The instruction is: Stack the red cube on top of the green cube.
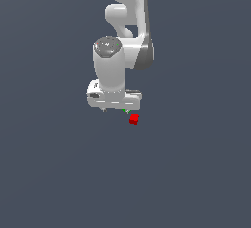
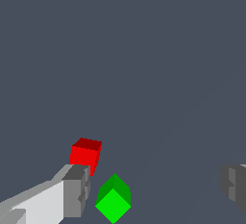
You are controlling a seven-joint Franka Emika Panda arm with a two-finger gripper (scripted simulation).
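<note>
The red cube [image 1: 134, 119] lies on the dark grey floor just off the exterior view's right end of the white gripper [image 1: 115, 106]. Only a sliver of the green cube [image 1: 125, 109] shows under the hand's edge. In the wrist view the gripper [image 2: 156, 187] is open and empty. The green cube [image 2: 113, 199] lies between the jaws, close to one grey fingertip [image 2: 76, 189]. The red cube [image 2: 85, 155] sits just beyond that fingertip, outside the gap and apart from the green cube. The other fingertip [image 2: 234, 183] is far off to the side.
The white arm [image 1: 125, 31] rises over the scene from the back. The floor [image 1: 196, 173] is plain dark grey, with no other objects in view.
</note>
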